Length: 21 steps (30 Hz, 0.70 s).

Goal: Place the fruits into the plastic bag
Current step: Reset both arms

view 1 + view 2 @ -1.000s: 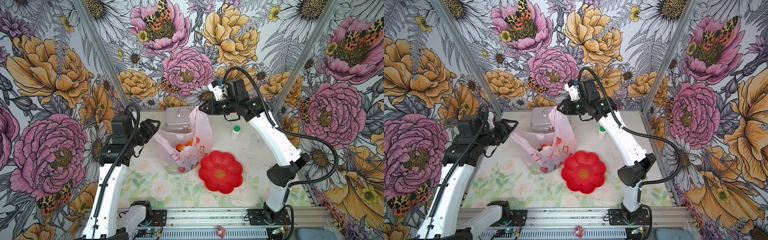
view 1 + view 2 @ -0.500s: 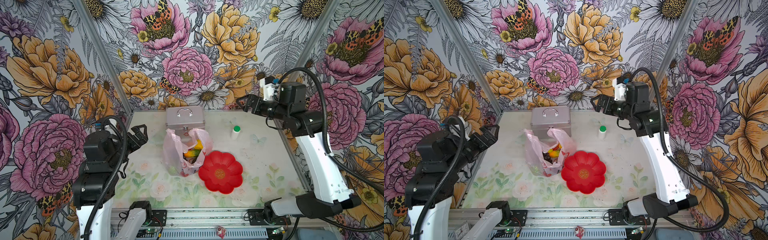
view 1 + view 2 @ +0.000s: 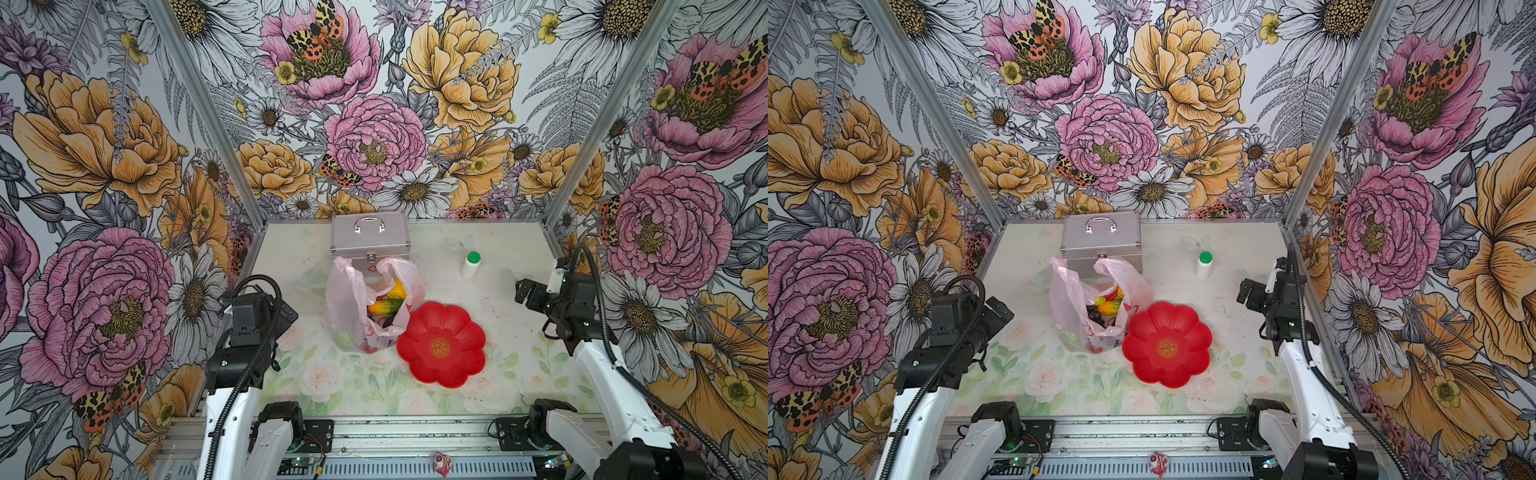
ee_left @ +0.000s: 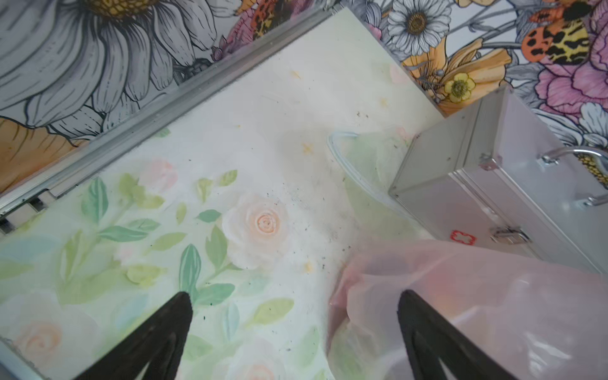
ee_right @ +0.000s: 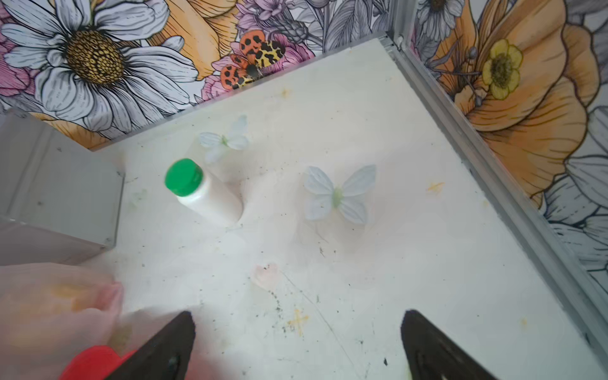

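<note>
The pale-pink plastic bag (image 3: 345, 299) (image 3: 1065, 299) stands slumped and open-mouthed at the table's middle, in front of the silver case. Inside it lie the fruits (image 3: 382, 306) (image 3: 1111, 307): yellow and orange pieces and a dark grape bunch show through the mouth, and the rest are hidden by the film. My left gripper (image 3: 287, 318) (image 4: 294, 296) hangs open to the left of the bag, apart from it, with the bag's side (image 4: 477, 296) beside one finger. My right gripper (image 3: 524, 291) (image 5: 297, 316) is open over bare table far to the right, holding nothing.
A red flower-shaped plate (image 3: 440, 365) (image 3: 1167, 368) lies against the bag's right front. The silver metal case (image 3: 370, 237) (image 4: 493, 184) stands behind the bag. A white bottle with a green cap (image 3: 471, 266) (image 5: 204, 194) stands at the back right. Metal rails edge the table.
Both grippers let go of the bag's handles and opened wide. The arms drew back and down to the table's sides. The bag sank and settled where it stood.
</note>
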{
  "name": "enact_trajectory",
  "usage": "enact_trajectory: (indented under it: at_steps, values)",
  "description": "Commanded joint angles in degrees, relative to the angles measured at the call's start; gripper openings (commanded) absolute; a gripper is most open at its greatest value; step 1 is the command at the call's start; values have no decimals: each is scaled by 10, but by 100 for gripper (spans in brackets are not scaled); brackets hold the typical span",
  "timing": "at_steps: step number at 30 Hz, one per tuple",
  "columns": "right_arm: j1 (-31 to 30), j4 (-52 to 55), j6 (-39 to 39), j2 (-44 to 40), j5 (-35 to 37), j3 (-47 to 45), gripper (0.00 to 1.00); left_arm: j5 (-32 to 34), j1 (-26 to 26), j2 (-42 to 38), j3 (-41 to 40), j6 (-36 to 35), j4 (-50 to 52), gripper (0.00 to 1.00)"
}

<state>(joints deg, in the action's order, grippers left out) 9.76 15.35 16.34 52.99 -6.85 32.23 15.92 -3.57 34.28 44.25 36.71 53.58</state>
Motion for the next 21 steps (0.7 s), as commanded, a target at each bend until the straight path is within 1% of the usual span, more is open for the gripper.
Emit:
enact_trajectory:
  at_steps: [1, 3, 5, 7, 11, 14, 16, 19, 21]
  values:
    - [9, -233, -23, -6, 1, -55, 100, 90, -6, -63, -49, -20, -124, 99]
    - [9, -285, -35, 19, 16, -83, 99, 104, -6, -91, -85, -58, -188, 99]
    - [12, -356, -41, 56, 30, -110, 100, 110, -6, -103, -118, -96, -240, 99]
    - [14, -431, -56, 112, 21, -119, 100, 116, -6, -100, -146, -118, -299, 99]
    - [15, -537, -68, 208, -2, -113, 99, 126, -6, -79, -201, -153, -421, 99]
    - [14, -553, -47, 239, -2, -95, 99, 142, -6, -43, -242, -176, -516, 99]
    - [12, -587, -41, 253, -3, -103, 100, 146, -6, -7, -262, -183, -580, 99]
    - [5, -632, -46, 263, 2, -124, 99, 143, -6, 68, -288, -198, -685, 99]
    - [1, -672, -50, 271, 9, -145, 100, 136, -6, 133, -292, -214, -743, 99]
